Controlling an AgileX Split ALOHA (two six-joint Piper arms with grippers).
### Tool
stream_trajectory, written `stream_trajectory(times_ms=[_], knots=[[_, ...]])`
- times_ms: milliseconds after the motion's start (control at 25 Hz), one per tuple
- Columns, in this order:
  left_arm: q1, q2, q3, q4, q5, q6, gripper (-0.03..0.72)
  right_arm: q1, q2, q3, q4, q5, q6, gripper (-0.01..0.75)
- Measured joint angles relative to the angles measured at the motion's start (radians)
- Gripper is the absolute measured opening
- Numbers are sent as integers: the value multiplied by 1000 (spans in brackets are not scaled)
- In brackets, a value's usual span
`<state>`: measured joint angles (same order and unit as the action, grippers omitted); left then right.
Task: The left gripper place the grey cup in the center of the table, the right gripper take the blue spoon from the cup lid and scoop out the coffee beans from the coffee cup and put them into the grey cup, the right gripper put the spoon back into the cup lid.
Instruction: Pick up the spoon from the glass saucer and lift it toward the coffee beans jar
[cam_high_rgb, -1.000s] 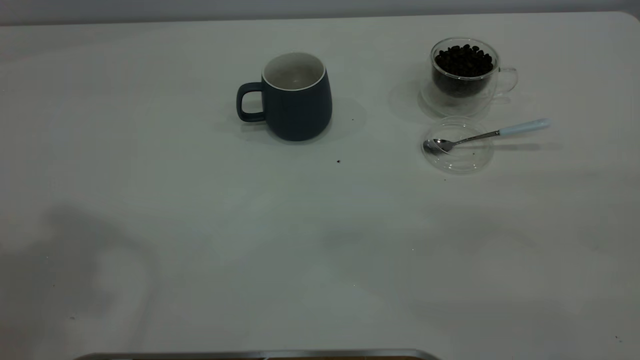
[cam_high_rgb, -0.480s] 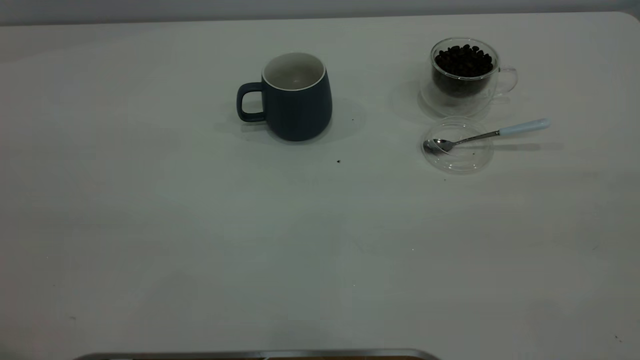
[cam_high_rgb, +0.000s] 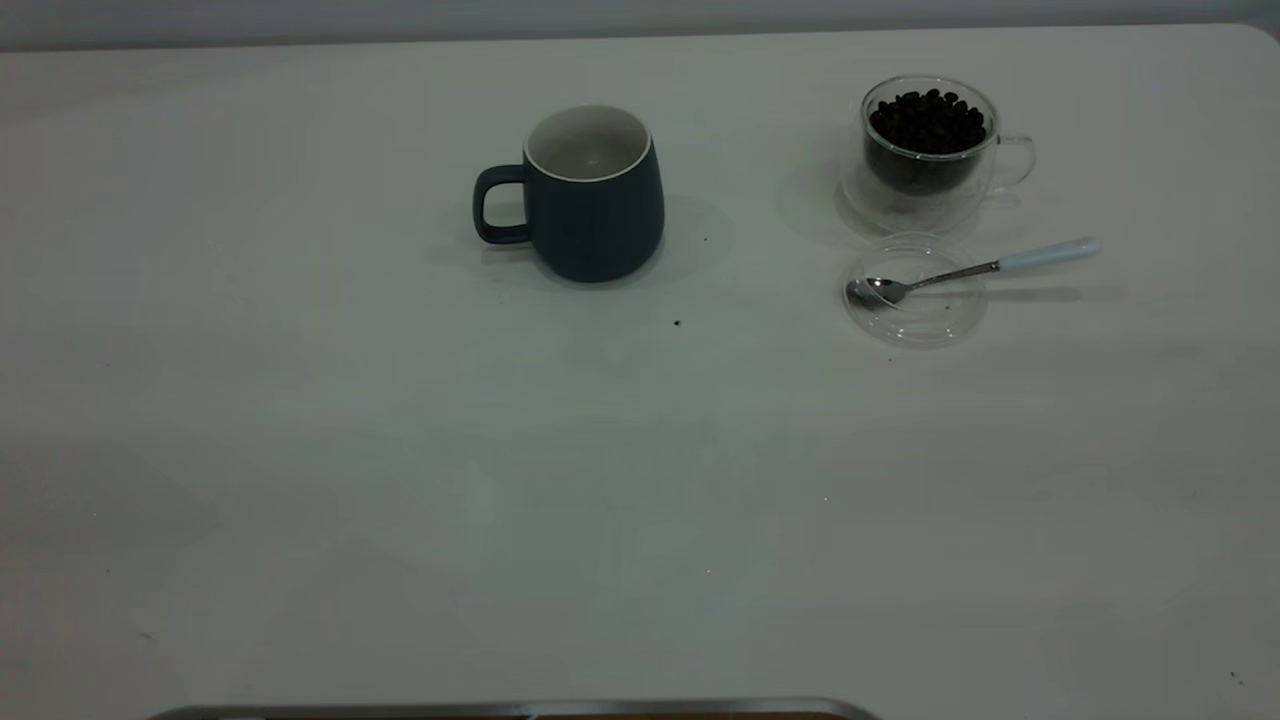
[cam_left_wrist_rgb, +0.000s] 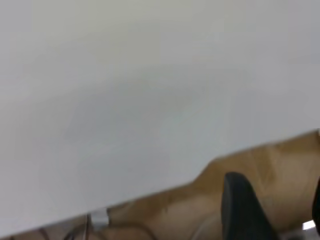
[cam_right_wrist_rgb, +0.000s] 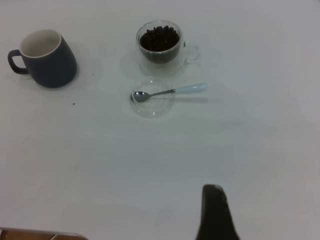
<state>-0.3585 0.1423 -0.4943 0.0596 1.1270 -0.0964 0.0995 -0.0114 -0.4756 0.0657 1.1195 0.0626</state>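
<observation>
Our right tool (cam_right_wrist_rgb: 216, 212) hangs far back from the blue spoon (cam_high_rgb: 960, 271), which lies bowl-down in the cup lid (cam_high_rgb: 915, 292) just before the coffee cup (cam_high_rgb: 930, 150). The grey cup (cam_high_rgb: 590, 195) stands mid-desk (cam_high_rgb: 400, 480). The task looks finished. Both tools are open and empty; our left tool (cam_left_wrist_rgb: 250, 210) hangs off the desk edge.

Neither arm appears in the exterior view. In the left wrist view, 1 dark finger (cam_left_wrist_rgb: 242, 207) of the left gripper shows, with a sliver of a second at the frame edge, raised above the table edge. In the right wrist view, 1 dark finger (cam_right_wrist_rgb: 216, 212) of the right gripper shows above the table.
</observation>
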Motion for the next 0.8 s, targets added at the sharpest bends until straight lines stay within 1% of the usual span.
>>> stream_trajectory(times_ms=[80, 120, 200, 400, 480, 560, 800], knots=[[20, -72, 0, -3, 7, 0, 408, 0, 0, 0, 0, 0, 0, 555], [43, -107, 0, -4, 11, 0, 408, 0, 0, 0, 0, 0, 0, 555], [100, -153, 0, -6, 15, 0, 408, 0, 0, 0, 0, 0, 0, 555], [290, -161, 0, -10, 19, 0, 408, 0, 0, 0, 0, 0, 0, 555], [340, -161, 0, -10, 19, 0, 408, 0, 0, 0, 0, 0, 0, 555], [362, -161, 0, -11, 19, 0, 408, 0, 0, 0, 0, 0, 0, 555], [364, -161, 0, -16, 19, 0, 408, 0, 0, 0, 3, 0, 0, 555]])
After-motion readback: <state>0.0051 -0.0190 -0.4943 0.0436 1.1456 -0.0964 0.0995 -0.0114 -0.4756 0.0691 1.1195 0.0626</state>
